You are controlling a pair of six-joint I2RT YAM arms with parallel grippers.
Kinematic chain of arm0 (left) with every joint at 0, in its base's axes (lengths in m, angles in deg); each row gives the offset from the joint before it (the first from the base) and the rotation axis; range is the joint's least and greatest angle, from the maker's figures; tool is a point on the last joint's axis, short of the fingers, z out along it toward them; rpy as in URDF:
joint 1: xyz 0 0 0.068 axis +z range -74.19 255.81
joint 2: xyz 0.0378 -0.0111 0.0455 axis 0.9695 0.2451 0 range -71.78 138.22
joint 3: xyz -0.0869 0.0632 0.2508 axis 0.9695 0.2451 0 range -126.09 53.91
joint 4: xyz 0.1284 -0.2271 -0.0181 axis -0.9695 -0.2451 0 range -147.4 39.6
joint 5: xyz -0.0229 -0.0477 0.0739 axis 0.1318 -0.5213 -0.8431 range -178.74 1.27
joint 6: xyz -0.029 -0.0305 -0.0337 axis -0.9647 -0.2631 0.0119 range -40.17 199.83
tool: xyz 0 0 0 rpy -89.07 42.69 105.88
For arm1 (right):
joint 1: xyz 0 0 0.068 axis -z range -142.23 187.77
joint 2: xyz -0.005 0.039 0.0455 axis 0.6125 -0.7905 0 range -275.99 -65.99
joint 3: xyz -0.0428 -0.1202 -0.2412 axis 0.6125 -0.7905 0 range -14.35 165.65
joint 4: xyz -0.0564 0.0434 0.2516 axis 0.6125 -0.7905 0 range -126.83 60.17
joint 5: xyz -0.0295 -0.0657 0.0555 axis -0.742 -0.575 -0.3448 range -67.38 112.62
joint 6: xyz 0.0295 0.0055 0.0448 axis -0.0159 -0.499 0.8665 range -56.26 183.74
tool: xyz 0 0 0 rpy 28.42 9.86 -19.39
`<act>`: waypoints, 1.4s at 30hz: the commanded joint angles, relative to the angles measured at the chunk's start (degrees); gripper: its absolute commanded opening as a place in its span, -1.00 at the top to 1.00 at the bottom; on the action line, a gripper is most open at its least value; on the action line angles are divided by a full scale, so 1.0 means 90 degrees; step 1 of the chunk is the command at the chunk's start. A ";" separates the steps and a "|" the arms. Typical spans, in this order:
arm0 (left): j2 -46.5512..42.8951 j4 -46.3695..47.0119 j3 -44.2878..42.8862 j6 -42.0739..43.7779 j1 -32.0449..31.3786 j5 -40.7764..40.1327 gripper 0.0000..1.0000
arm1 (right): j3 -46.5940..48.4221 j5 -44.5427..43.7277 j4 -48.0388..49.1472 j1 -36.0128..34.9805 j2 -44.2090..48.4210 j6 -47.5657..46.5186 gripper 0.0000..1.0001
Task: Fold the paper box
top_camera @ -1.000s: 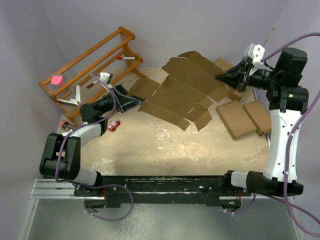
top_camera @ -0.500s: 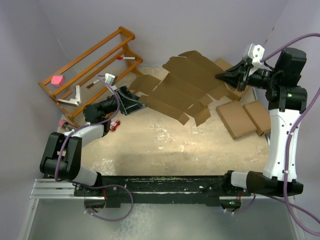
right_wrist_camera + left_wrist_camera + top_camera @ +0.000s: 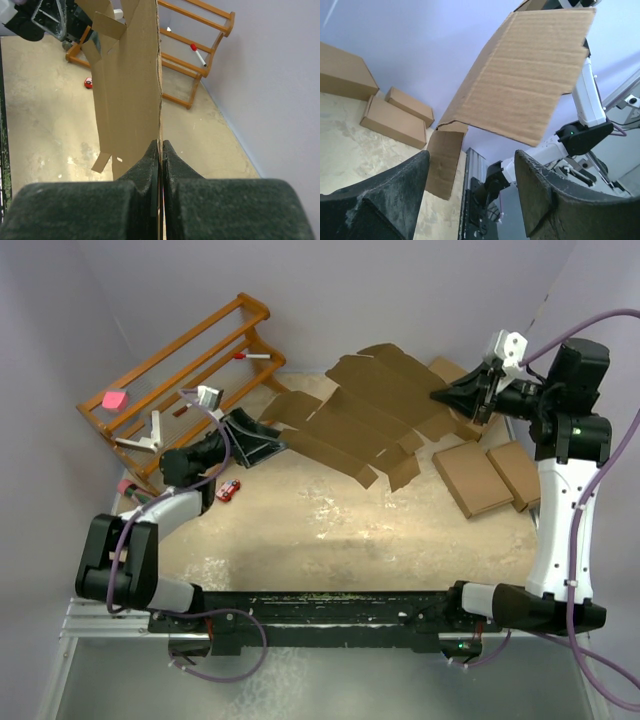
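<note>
Your right gripper is pinched shut on the right edge of the paper box. In the right wrist view its 2 fingers press together on the cardboard, which runs straight away from the camera, edge-on. The paper box is an unfolded brown die-cut sheet with creases and notched flaps. It stretches across the far middle of the table, from your right gripper toward your left one. Its right end is lifted off the surface. You cannot tell from these views whether the lower flaps touch the table.

Your left gripper sits at the sheet's left end with its jaws spread wide. In the left wrist view the cardboard shows in the gap above and beyond the 2 dark fingers, and neither pad is seen touching it.

Behind your left arm stands a wooden rack with a pink block and a red-capped marker on it. A small red toy car lies on the table just beside the left arm. Below your right gripper, 2 flat brown boxes lie side by side. A larger brown box is partly hidden behind the sheet.
</note>
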 commanded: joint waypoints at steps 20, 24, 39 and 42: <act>-0.3036 -0.9137 0.0421 0.5637 0.0637 -0.2724 0.21 | -0.2934 -0.0169 0.1388 0.0038 -0.0268 0.0073 1.00; -0.2630 -0.8611 0.0771 0.5500 0.0631 -0.2620 0.28 | -0.3099 -0.0252 0.1479 0.0038 -0.0742 0.0073 1.00; -0.0921 -0.7095 0.0563 0.5406 -0.0142 -0.3066 0.32 | -0.3017 -0.1087 0.1051 0.0127 -0.2250 0.0073 1.00; -0.0600 -0.6936 0.0467 0.5374 -0.0462 -0.3313 0.36 | -0.3075 -0.1033 0.1090 0.0126 -0.2390 0.0073 1.00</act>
